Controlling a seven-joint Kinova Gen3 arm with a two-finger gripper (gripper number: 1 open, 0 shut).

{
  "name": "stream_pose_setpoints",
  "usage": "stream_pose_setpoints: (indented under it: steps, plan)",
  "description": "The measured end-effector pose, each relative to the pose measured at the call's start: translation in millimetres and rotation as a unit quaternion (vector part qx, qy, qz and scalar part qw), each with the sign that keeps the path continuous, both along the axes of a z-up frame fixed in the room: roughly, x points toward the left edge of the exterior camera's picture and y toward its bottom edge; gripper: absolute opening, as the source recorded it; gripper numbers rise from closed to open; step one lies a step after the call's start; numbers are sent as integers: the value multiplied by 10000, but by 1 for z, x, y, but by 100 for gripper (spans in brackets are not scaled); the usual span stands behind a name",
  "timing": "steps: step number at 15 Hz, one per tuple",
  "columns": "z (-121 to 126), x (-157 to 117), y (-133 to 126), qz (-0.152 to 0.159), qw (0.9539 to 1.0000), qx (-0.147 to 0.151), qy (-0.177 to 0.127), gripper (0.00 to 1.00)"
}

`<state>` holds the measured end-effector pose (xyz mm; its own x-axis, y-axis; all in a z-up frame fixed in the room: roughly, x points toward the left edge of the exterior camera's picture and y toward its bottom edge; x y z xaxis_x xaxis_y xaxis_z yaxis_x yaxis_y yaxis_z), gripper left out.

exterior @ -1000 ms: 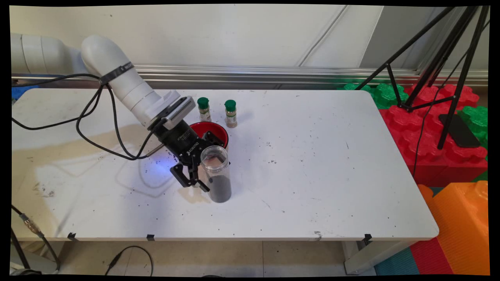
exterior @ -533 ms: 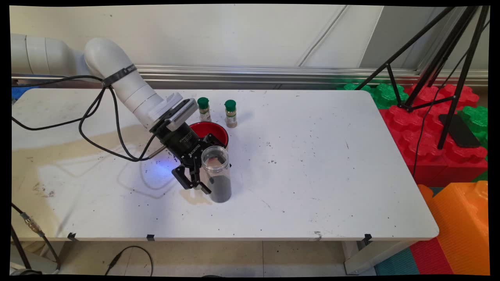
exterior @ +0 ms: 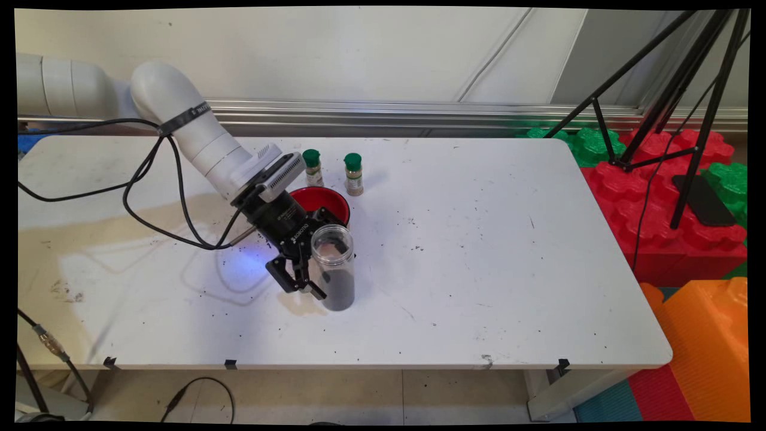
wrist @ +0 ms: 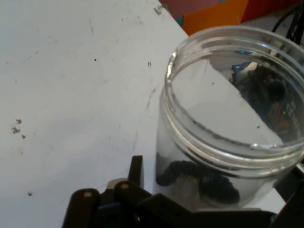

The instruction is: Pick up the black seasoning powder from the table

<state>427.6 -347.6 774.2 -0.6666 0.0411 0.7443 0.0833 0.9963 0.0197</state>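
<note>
Gripper (exterior: 311,286) sits low at the clear jar (exterior: 333,266), fingers spread on either side of it; can't tell if they actually clamp it. Jar stands upright mid-table (exterior: 479,269), open-topped, dark granules in the bottom, red bowl (exterior: 326,202) just behind it.

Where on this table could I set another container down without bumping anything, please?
The table's right half, from the clear jar to the right edge, is bare. Crowded: the red bowl, two green-capped bottles and the end effector beside the jar.

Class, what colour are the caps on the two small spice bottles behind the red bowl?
Green caps, clearest in the main view.
</note>
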Motion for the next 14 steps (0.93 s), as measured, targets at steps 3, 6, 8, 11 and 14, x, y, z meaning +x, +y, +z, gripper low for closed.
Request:
stream_pose_setpoints:
  steps: [3, 6, 8, 11, 14]
  plan:
    - [-2, 1, 1, 91, 9999, 32, 33, 100]
    - [-4, 2, 3, 232, 9997, 76, 88, 100]
    - [-6, 2, 4, 336, 9993, 105, 132, 100]
    - [-8, 3, 5, 479, 9985, 148, 199, 100]
    - [-10, 3, 6, 616, 9975, 204, 268, 100]
